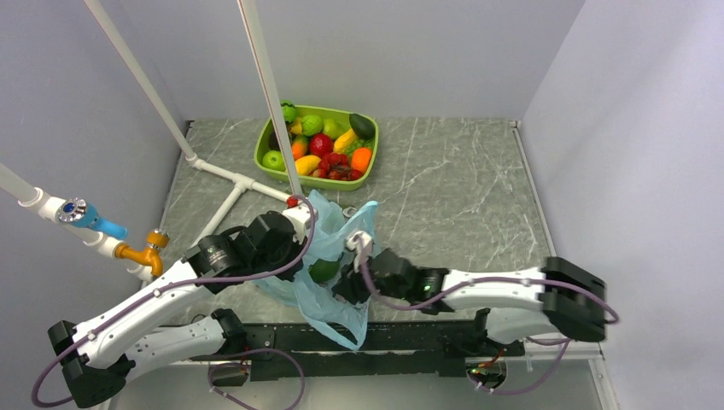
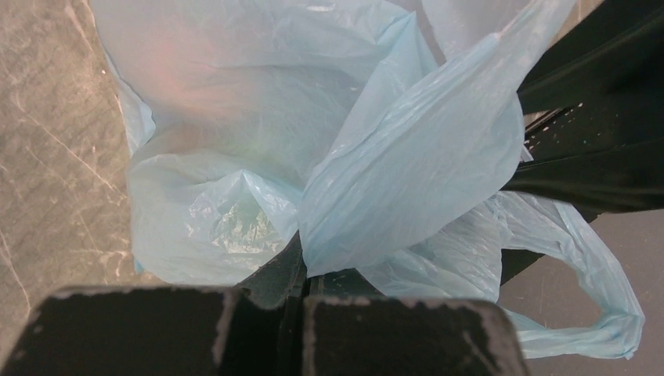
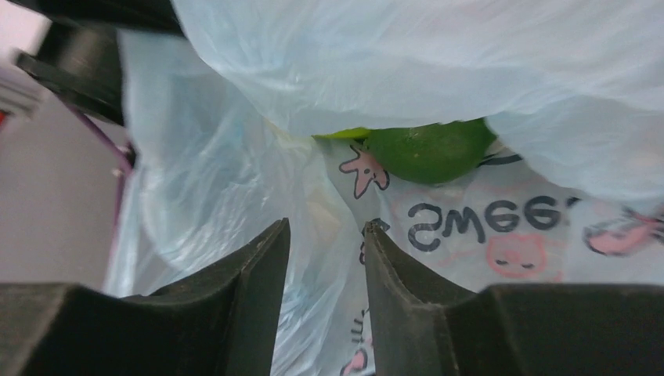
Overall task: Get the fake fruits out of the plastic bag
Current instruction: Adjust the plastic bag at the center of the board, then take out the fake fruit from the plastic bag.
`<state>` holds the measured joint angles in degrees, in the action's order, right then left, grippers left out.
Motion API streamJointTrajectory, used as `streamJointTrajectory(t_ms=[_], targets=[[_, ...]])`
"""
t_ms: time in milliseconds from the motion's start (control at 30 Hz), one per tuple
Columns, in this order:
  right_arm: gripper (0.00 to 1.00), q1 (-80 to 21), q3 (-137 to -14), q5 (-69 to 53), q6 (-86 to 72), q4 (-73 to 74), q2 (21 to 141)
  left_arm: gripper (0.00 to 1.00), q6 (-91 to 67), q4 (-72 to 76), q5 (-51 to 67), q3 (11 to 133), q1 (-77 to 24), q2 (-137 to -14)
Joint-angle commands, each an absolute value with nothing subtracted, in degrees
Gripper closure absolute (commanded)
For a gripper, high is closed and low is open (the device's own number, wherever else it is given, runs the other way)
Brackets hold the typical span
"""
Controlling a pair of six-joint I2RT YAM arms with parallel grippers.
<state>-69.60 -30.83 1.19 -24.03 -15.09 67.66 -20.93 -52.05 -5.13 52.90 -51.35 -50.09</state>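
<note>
The light blue plastic bag [image 1: 335, 224] lies crumpled at the near middle of the table, between my two grippers. A green fake fruit [image 1: 324, 271] shows at its opening, and in the right wrist view [image 3: 431, 149] it sits just inside, above the dark lettering. A faint pink-orange shape [image 2: 196, 70] shows through the film in the left wrist view. My left gripper [image 2: 309, 270] is shut on a fold of the bag [image 2: 407, 157] on its left side. My right gripper [image 3: 325, 235] is open just short of the green fruit, with loose bag film between its fingers. Other fruits in the bag are hidden.
A lime-green tray [image 1: 261, 149] with several colourful toy fruits stands at the back of the table. White pipes [image 1: 230, 175] cross the left side, with a blue and orange tap [image 1: 145, 252] near the left arm. Grey walls close in both sides.
</note>
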Motion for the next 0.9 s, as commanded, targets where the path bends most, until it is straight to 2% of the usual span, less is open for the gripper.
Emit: streamJointTrajectory(t_ms=[0,133,300,433,533,733,867], targets=[[0.65,-74.9,-36.4,8.0,-17.9,-27.3,81.6,1.0,-22.8,-48.9,-6.0,52.6,-51.5,-49.4],[0.65,-78.2,-40.4,5.6,-16.3,-28.4,88.9,1.0,-23.9,-51.1,-6.0,52.9,-51.5,-49.5],[0.6,-78.4,-36.5,11.9,-18.7,-28.6,84.8,1.0,-26.5,-53.3,-5.2,50.5,-51.5,-48.5],[0.46,-77.5,-36.8,23.3,-21.5,-21.6,81.9,1.0,-27.7,-53.4,-3.3,48.3,-51.5,-47.3],[0.36,-76.3,-36.4,25.9,-22.6,-21.9,82.0,1.0,-27.6,-54.0,-3.3,48.5,-51.5,-46.1],[0.1,-74.8,-38.1,25.4,-21.4,-25.4,86.3,1.0,-27.2,-53.0,-2.6,47.9,-51.5,-45.3],[0.02,-73.2,-40.1,22.9,-21.7,-26.6,90.2,1.0,-27.4,-52.9,-2.9,47.6,-51.5,-45.3]])
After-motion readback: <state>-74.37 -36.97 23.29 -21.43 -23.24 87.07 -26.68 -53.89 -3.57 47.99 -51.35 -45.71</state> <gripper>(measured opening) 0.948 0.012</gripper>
